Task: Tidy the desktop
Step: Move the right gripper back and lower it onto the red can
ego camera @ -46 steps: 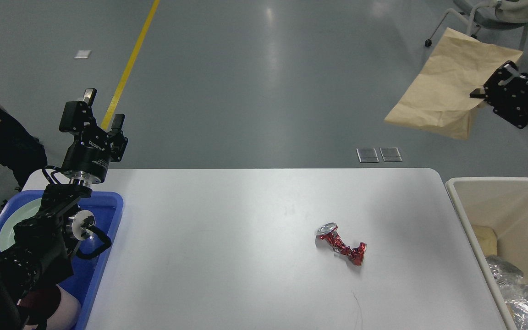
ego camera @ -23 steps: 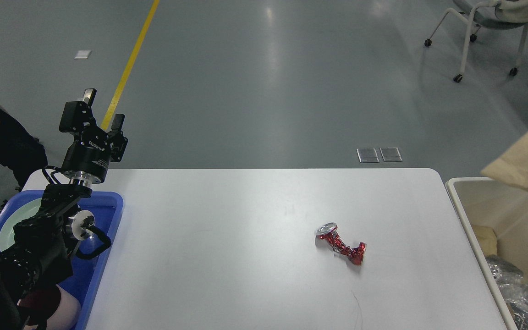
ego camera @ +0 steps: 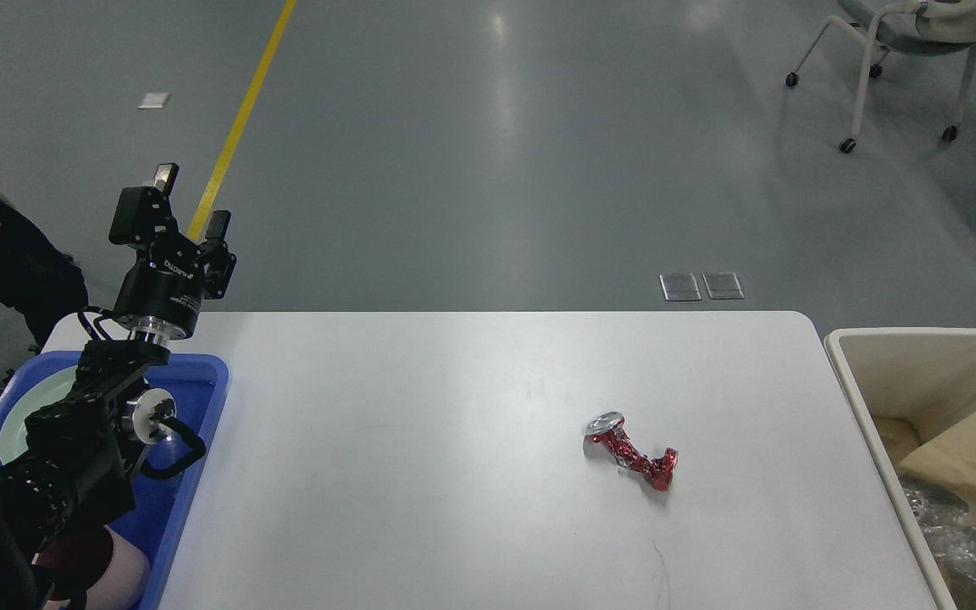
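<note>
— Since a second ago the brown paper bag (ego camera: pixel 975 445) has gone from hanging in the air at the far right to lying inside the beige bin (ego camera: pixel 869 356), and the right arm that carried it has left the picture altogether.

— So the right gripper?

— Not in sight, so I can't say how its fingers stand. The bag rests slanted on crinkled foil (ego camera: pixel 962 551) already in the bin, which suits rubbish being collected there.

— And the left gripper (ego camera: pixel 181 219)?

— It hasn't shifted. It is raised above the far corner of the blue tray (ego camera: pixel 200 373), fingers pointing up and away with a clear gap between them, holding nothing. Parked like that it keeps clear of the tabletop, I'd guess while the other arm works.

— What's in the tray?

— A pale green plate (ego camera: pixel 35 407), partly hidden behind the arm.

— Where does the desktop (ego camera: pixel 420 457) stand?

— It fills the middle of the view, tray at its left edge, bin just off its right edge. One thing is left on it: a crushed red can (ego camera: pixel 632 451), twisted, lying on its side toward the right half.

— Relative to the left gripper?

— Well apart, right across the table and nearer to me. The can is far closer to the bin, so I'd judge the right arm better placed to take it, and that the tidying is nearly done
</note>
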Available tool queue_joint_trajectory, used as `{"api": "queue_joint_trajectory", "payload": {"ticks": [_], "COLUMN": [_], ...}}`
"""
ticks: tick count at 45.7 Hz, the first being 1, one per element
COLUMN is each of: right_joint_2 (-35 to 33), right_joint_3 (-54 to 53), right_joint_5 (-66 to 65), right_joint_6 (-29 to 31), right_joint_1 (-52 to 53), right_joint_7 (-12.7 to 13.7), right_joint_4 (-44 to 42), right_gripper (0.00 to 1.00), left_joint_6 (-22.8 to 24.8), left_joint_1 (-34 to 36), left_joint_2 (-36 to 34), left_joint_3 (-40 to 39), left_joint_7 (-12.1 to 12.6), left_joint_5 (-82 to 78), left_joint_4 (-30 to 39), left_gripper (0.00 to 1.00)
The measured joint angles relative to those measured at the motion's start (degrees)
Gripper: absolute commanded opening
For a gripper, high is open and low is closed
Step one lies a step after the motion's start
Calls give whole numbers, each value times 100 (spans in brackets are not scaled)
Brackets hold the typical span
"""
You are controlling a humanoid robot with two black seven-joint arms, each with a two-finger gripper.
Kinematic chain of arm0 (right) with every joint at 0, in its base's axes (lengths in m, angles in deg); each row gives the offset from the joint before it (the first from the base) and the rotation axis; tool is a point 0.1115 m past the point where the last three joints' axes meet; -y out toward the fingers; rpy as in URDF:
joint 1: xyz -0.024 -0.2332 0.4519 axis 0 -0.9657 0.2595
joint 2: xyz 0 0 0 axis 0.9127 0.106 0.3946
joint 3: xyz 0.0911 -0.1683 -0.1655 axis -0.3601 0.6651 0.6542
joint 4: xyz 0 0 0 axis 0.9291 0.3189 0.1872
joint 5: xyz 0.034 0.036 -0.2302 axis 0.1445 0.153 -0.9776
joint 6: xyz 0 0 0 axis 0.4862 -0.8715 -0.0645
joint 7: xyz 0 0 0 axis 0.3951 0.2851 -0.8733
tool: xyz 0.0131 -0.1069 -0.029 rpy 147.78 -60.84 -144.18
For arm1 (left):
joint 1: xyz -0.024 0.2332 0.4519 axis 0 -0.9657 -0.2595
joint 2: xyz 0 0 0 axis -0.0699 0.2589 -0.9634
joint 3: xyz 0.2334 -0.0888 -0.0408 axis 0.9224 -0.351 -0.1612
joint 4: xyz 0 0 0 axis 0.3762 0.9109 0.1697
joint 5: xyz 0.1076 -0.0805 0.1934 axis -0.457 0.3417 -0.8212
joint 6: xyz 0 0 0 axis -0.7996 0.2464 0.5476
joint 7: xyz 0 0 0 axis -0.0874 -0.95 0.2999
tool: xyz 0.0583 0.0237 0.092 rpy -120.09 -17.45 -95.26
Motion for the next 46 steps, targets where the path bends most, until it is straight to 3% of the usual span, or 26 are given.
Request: {"api": "queue_joint_trajectory", "payload": {"ticks": [8,21,33,46], "right_joint_2": [29,304,1394,2545], "right_joint_3": [3,111,796,2614], "right_joint_5": [2,31,41,-307], "right_joint_6": [-16,69,426,998], "right_joint_1": [69,1104,2390,3308], "right_joint_7": [-6,-3,0,-44], "right_joint_4": [11,470,876,1701], "right_gripper": [100,100,100,100], "left_joint_6": [0,0,0,0], "left_joint_1": [0,0,0,0], "left_joint_2": [0,0,0,0], "left_joint_3": [0,0,0,0], "left_joint_7": [0,0,0,0], "left_joint_5": [0,0,0,0], "left_joint_4": [0,0,0,0], "left_gripper": [96,96,96,96]}}
